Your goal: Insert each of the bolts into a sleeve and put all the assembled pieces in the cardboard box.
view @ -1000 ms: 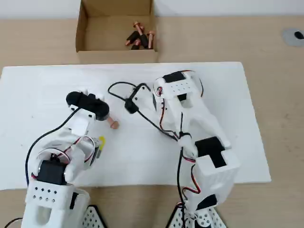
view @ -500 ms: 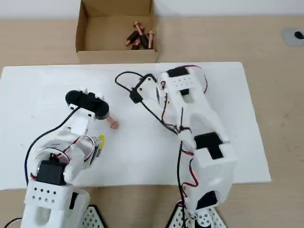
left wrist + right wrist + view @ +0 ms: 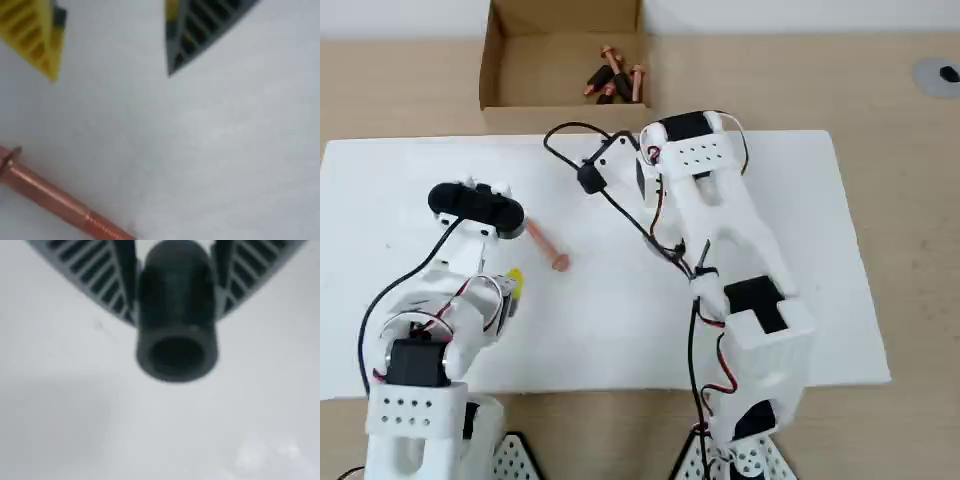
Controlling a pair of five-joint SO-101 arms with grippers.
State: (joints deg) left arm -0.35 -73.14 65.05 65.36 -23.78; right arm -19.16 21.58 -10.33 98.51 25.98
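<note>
The wide-open left end effector (image 3: 110,70) should centre over the copper bolt (image 3: 55,197), which lies on the white sheet (image 3: 620,320) at its 1 to 2 o'clock, while the right end effector (image 3: 176,295) holds the black sleeve (image 3: 176,350) level.

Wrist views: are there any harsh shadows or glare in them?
Left wrist view: none harsh; the copper bolt throws just a faint shadow on the white sheet. Right wrist view: a soft grey shadow lies on the sheet near the black sleeve, no glare.

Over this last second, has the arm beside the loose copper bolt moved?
Yes. The left gripper backed away from the bolt, toward the white mat's left edge.
</note>
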